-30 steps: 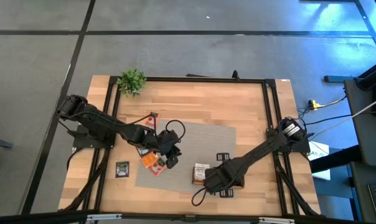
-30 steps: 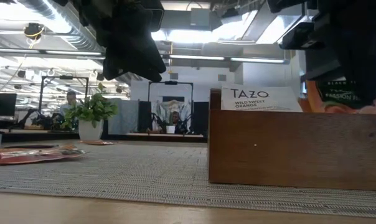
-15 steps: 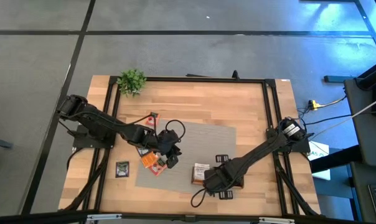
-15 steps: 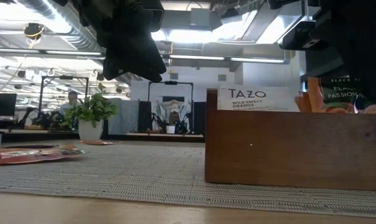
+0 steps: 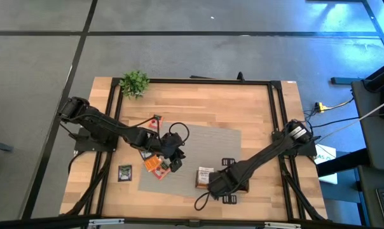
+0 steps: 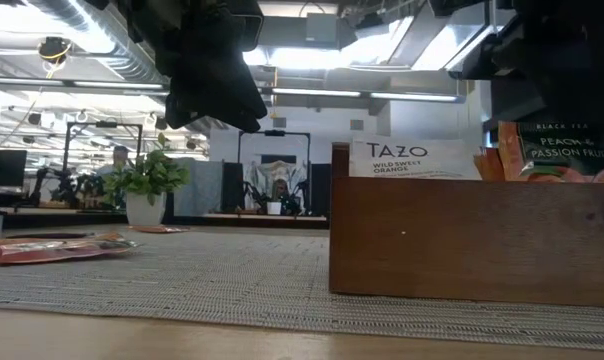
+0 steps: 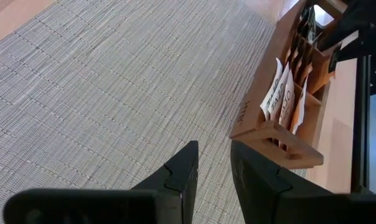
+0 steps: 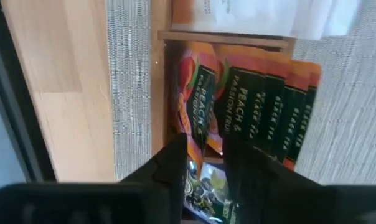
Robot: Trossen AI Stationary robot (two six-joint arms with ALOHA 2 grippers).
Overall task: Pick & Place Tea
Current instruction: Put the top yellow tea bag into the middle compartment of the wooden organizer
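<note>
Tea sachets loose on the left, filed in the tray on the right.

The left gripper hangs slightly parted and empty above the grey mat, beside loose orange sachets. Rightward, the right gripper hovers over the wooden tray, fingers slightly apart, gripping nothing; peach sachets stand in its compartment.

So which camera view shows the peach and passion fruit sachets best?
The right wrist view: the peach and passion fruit sachets stand fanned in the wooden tray, labels readable. The low view shows only their tops above the tray wall. In the high and left wrist views they are hidden or too small to tell.
</note>
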